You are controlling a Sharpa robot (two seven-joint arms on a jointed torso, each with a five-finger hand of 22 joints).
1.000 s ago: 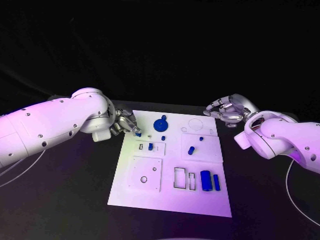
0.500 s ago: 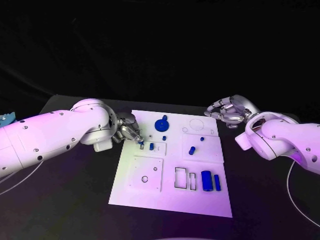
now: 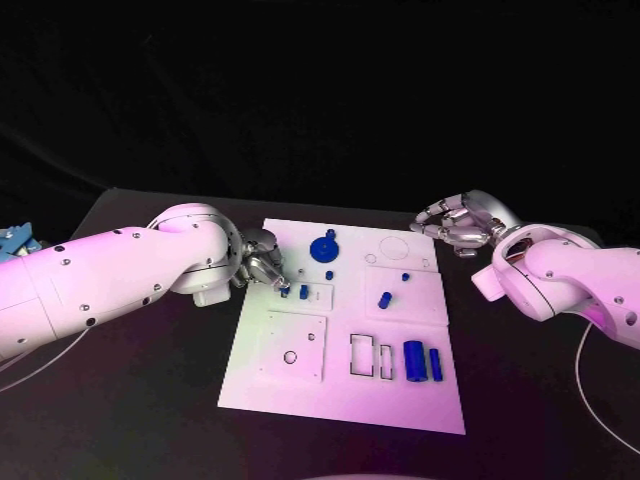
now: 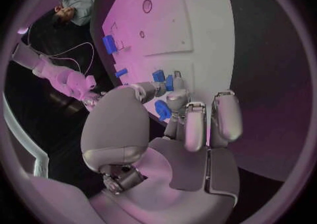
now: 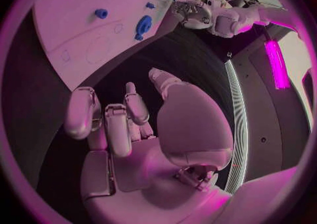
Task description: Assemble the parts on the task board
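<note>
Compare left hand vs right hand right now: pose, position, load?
The left hand reaches over the task board's left edge; the right hand hangs off the board, past its far right corner. The left hand's fingers pinch a small blue part at the board; the right hand's fingers are curled in on nothing. Both are silver hands on white arms.

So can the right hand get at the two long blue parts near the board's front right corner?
Probably yes. The right hand hovers off the board's far right corner, holding nothing, and the two long blue parts lie uncovered on its own side. The left hand is busy across the board.
</note>
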